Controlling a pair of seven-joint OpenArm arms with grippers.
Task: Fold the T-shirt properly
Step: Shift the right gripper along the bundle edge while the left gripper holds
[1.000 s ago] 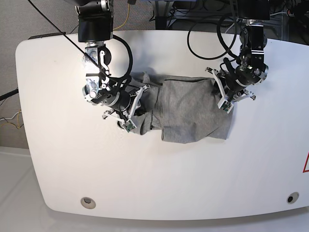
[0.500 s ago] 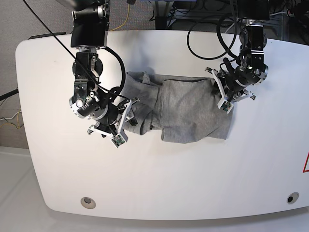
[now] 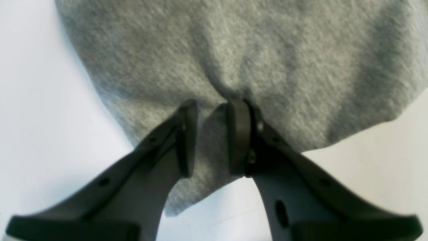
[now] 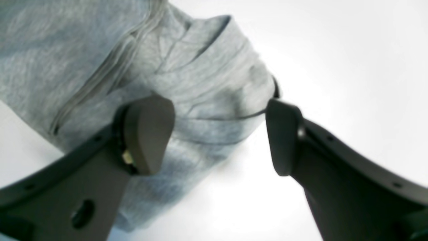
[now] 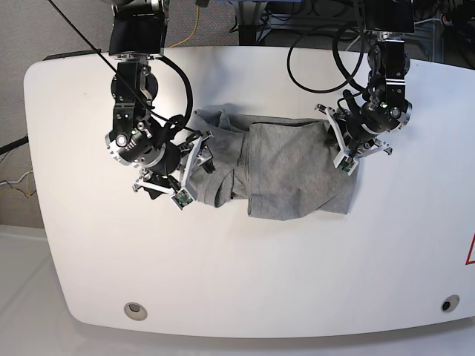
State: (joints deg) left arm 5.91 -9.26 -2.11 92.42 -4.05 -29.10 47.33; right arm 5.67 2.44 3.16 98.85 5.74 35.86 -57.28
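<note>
Base view: grey T-shirt [image 5: 286,170] lies bunched mid-table [image 5: 245,282], half folded, left gripper [image 5: 347,144] at its 3 o'clock edge, right gripper [image 5: 189,169] at its 9 o'clock edge. Left jaws pinch a fold of shirt fabric [image 3: 214,140]. Right jaws stand wide apart over the crumpled end [image 4: 214,100], gripping nothing.

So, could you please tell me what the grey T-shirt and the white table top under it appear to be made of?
The heather-grey T-shirt looks like a soft cotton-type knit: a fuzzy, flecked matte surface that bunches into loose folds. The exact fibre cannot be told. The white rounded table top looks like a hard, smooth board with a slightly glossy finish, probably laminate or painted: it is flat and even, and shows a soft sheen in the right wrist view.
</note>
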